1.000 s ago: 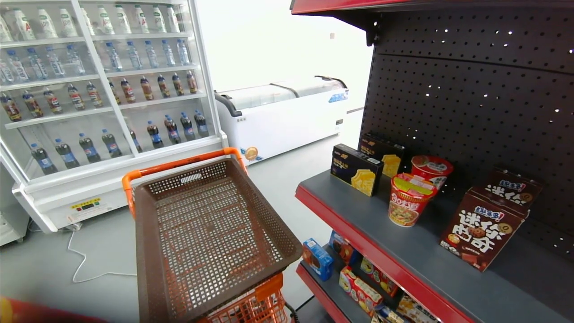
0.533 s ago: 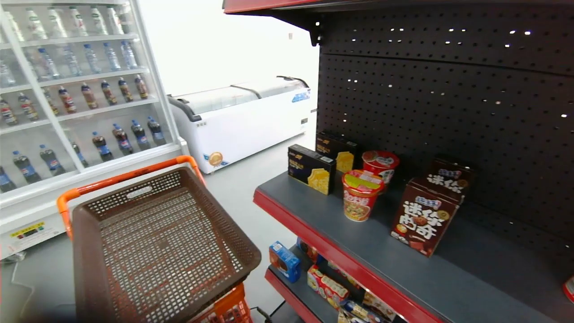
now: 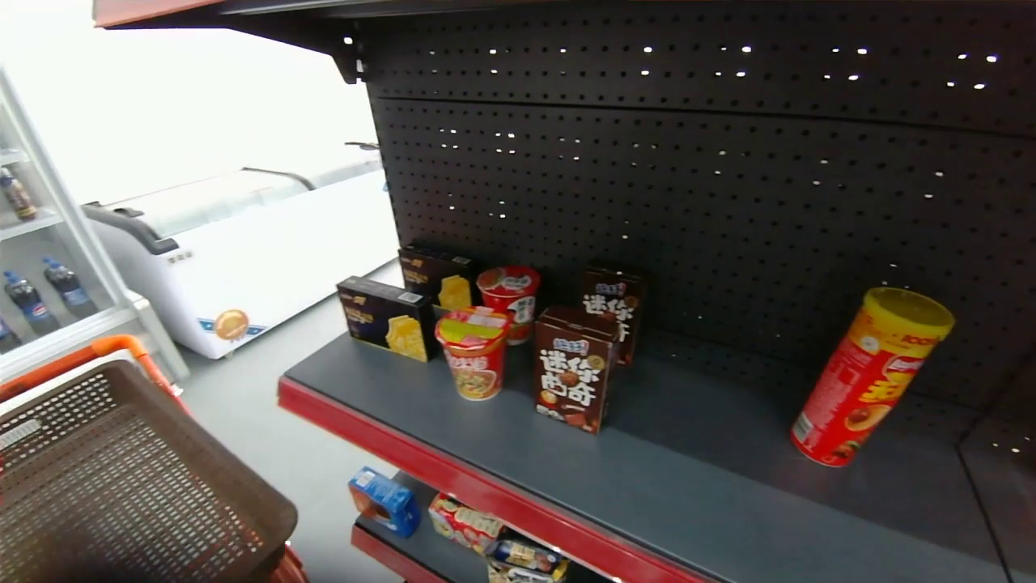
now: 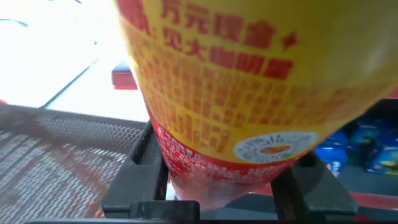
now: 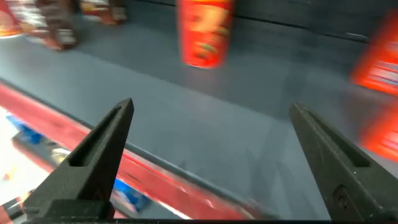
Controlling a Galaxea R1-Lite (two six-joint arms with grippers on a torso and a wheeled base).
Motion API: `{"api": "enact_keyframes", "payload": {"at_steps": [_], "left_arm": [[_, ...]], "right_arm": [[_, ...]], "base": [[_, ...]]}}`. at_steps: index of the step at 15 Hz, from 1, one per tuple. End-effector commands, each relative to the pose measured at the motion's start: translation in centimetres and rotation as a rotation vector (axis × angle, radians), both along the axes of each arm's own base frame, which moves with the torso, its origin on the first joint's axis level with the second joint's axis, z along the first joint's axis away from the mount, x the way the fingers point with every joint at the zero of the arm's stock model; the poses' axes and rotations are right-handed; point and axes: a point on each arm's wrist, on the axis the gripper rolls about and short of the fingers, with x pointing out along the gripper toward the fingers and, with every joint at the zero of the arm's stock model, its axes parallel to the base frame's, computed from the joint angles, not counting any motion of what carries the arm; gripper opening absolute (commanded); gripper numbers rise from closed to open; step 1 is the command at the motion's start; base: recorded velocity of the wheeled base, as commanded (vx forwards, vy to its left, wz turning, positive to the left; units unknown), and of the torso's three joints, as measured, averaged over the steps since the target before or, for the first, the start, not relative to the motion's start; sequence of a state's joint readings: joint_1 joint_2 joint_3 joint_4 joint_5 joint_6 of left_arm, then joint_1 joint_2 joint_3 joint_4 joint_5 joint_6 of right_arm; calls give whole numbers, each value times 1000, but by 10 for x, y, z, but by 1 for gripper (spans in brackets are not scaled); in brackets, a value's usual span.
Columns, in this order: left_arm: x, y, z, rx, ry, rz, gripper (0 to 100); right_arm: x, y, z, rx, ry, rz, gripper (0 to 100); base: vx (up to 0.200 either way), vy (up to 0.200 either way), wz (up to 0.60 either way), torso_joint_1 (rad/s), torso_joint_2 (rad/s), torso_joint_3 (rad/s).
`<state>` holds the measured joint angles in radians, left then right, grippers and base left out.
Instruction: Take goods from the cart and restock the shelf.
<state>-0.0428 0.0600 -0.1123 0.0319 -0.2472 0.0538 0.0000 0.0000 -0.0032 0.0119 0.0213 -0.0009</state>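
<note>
While the left gripper [image 4: 214,186] clamps a yellow-and-red canister [image 4: 249,93], a like canister [image 3: 870,376] stands, seemingly leaning, near the shelf's [image 3: 688,478] back right corner. Right gripper [image 5: 211,106] gapes wide over the shelf's front edge. Cart basket [image 3: 121,486] off its left end.

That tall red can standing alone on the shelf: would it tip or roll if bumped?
Probably tips easily: the red can is tall on a narrow base. Once down, its round body would likely roll along the shelf. Straight walls suggest a stiff tube.
</note>
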Motion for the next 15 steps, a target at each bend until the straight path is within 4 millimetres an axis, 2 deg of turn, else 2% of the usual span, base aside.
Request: {"api": "enact_keyframes", "payload": {"at_steps": [1,8,15], "left_arm": [[1,0,-1,0,10,-1,0],[2,0,-6,-1,25,-3,0],[4,0,-11,-1,43,-3,0]], "right_arm": [[0,0,0,-1,0,0,100],[0,0,0,-1,0,0,100],[0,0,0,-1,0,0,100]], "base": [[0,0,-600,2,2,2],[0,0,-600,1,2,1],[0,0,0,0,0,0]]}}
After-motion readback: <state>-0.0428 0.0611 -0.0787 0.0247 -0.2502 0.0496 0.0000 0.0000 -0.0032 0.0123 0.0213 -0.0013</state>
